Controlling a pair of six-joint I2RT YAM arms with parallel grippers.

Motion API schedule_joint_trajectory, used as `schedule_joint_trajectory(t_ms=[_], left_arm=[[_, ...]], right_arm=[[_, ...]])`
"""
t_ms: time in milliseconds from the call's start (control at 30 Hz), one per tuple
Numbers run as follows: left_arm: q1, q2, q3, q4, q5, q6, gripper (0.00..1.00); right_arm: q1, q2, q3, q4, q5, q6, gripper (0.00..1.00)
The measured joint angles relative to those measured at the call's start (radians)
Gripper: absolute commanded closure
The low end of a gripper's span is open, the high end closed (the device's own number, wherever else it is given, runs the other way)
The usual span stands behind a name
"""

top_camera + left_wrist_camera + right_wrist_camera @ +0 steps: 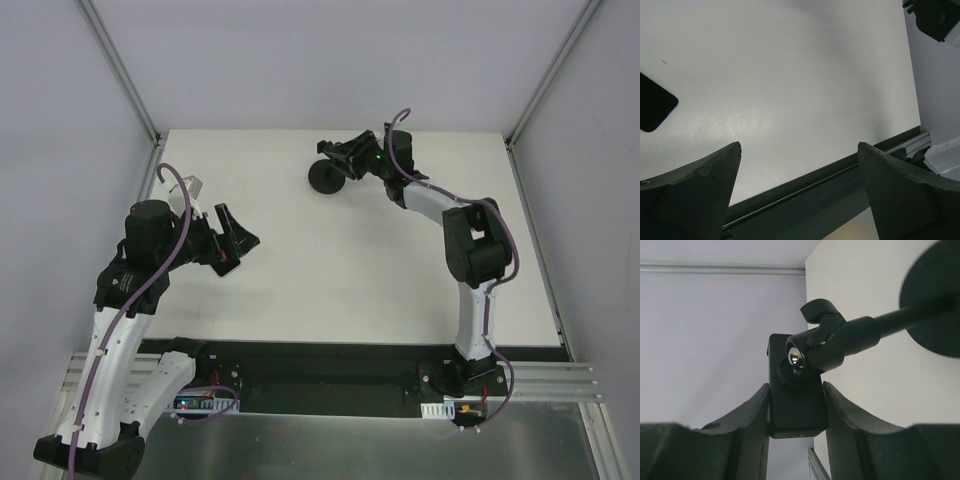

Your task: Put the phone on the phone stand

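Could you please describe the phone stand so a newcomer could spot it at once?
Look at the far middle of the white table, at the right claw. The phone stand there alone has a round black disc base and thin post.

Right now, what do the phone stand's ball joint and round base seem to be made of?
Ball joint: probably polished metal, since it mirrors bright highlights. Round base: matte black, coated metal or plastic; its flat, dull surface leaves that open.

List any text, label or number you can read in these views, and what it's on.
None readable. The phone screen is dark, the phone stand shows no marking, and the circuit board by the left arm's base is too small to read.
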Motion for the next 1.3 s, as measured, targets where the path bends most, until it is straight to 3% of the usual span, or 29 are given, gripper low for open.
schedule_joint_trajectory(t_ms=[333, 567, 733, 967, 1167, 1200, 1233, 1300], left_arm=[[0.0, 0.172, 0.0, 0.059, -0.014, -0.073, 0.02], [0.0, 0.3, -0.002, 0.068, -0.016, -0.156, 0.04], [0.0, 0.356, -0.008, 0.068, -0.018, -0.189, 0.04], [0.012, 0.391, -0.007, 0.07, -0.033, -0.23, 0.01], [0.1, 0.478, 0.01, -0.016, -0.159, -0.273, 0.01], [0.111, 0.509, 0.021, -0.041, -0.184, -0.275, 0.01], [0.128, 0.566, 0.052, -0.088, -0.224, -0.275, 0.01], [0.142, 0.672, 0.108, -0.146, -0.28, -0.268, 0.01]], right_arm=[[-0.096, -0.519, -0.607, -0.062, -0.224, -0.107, 0.99], [-0.111, -0.752, -0.862, -0.046, -0.338, -0.174, 0.99], [-0.132, -0.755, -0.962, 0.146, -0.393, -0.137, 0.99], [-0.137, -0.571, -1.009, 0.586, -0.421, 0.063, 0.97], [-0.139, -0.55, -1.028, 0.661, -0.422, 0.1, 0.23], [-0.139, -0.563, -1.028, 0.631, -0.422, 0.087, 0.06], [-0.14, -0.584, -1.027, 0.587, -0.422, 0.064, 0.01], [-0.141, -0.645, -1.014, 0.446, -0.422, 0.0, 0.04]])
